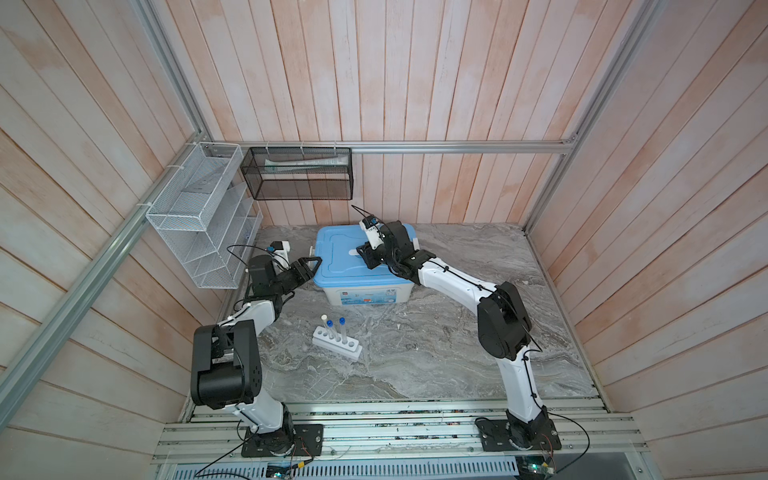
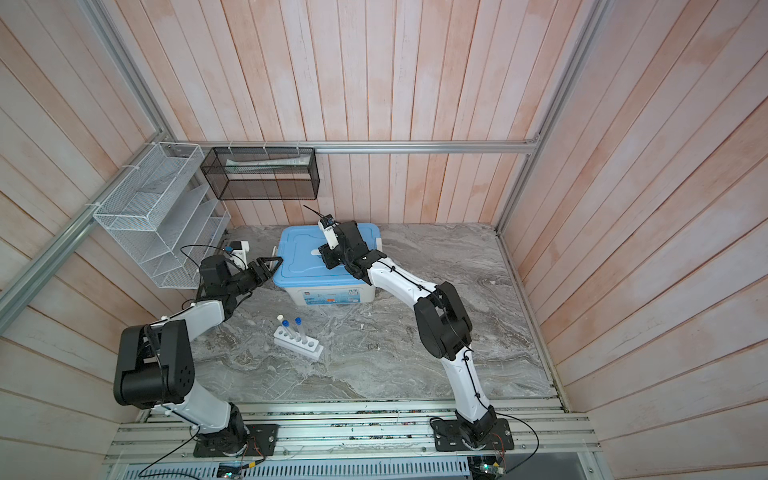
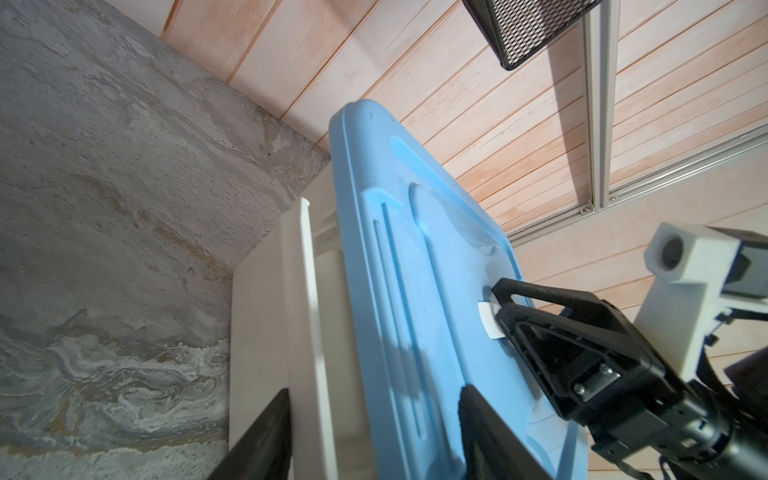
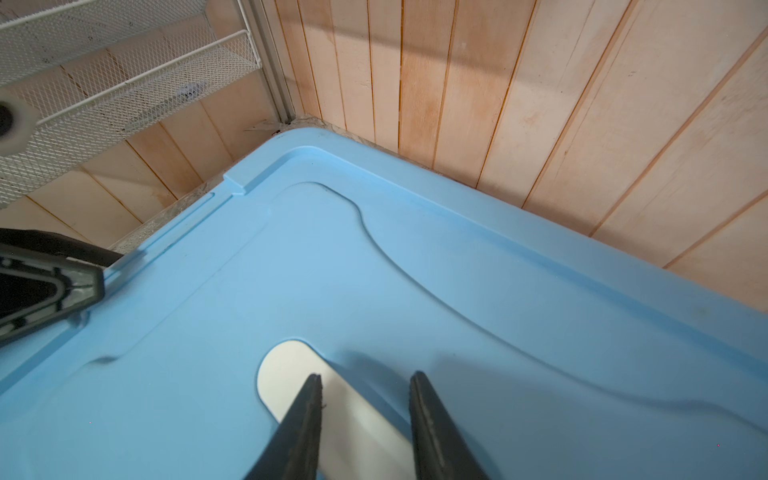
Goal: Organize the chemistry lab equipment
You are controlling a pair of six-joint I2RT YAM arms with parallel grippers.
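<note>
where a grey marbled tabletop (image 1: 436,353) meets pale plank walls, a white bin (image 1: 361,296) with a blue lid (image 1: 336,270) sits close to the back wall. a white wire shelf (image 1: 199,216) and a black mesh basket (image 1: 299,174) hang above and to the left of the bin. in front of the bin the white rack (image 1: 353,351) stands on the tabletop with three capped tubes (image 1: 334,332) upright in it, well apart from both grippers. the left gripper (image 3: 374,390), spread, straddles the lid's left edge. the right gripper (image 4: 366,376) hangs over the lid's middle, its fingers slightly parted astride a white handle (image 4: 282,374); whether they pinch it i cannot tell.
</note>
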